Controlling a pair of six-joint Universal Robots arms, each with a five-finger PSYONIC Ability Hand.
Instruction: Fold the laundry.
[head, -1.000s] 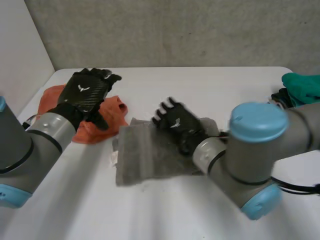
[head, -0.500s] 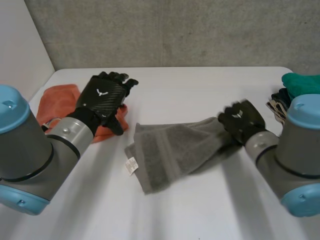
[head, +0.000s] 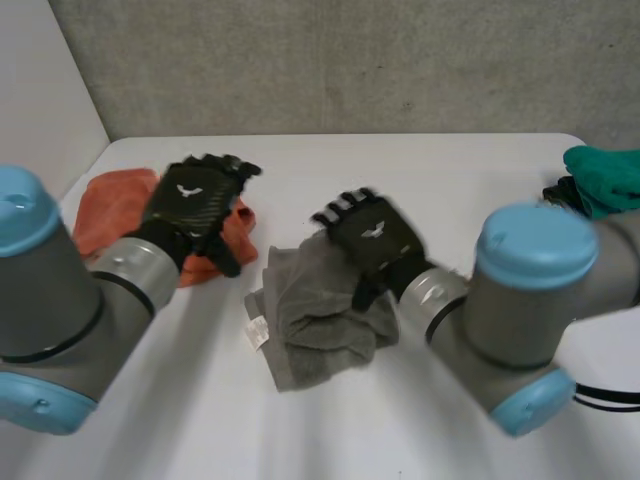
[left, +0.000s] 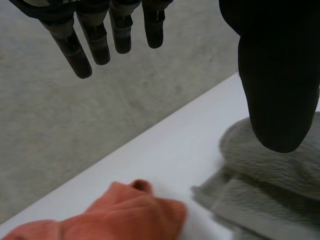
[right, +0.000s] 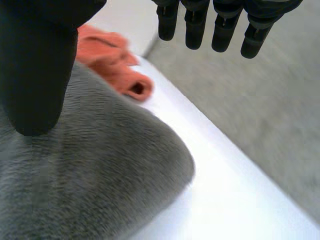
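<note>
A grey towel (head: 318, 318) lies bunched in the middle of the white table (head: 430, 165), a white label at its left edge. My right hand (head: 372, 232) hovers over the towel's far right part, open, fingers straight and clear of the cloth. In the right wrist view the towel (right: 100, 175) lies under the palm and thumb (right: 35, 65), nothing held. My left hand (head: 190, 195) is open above the right end of an orange cloth (head: 108, 205). Past its straight fingers (left: 95, 40) lie the orange cloth (left: 125, 215) and the towel's edge (left: 270, 190).
A green cloth (head: 605, 172) and a dark item (head: 558, 192) lie at the table's far right edge. A grey wall stands behind the table. My right arm's elbow (head: 525, 320) hangs over the table's front right.
My right hand, shut on the towel's right end half a second ago, swung it back left over the towel and let go. The towel is now bunched. The left hand drifted slightly left.
</note>
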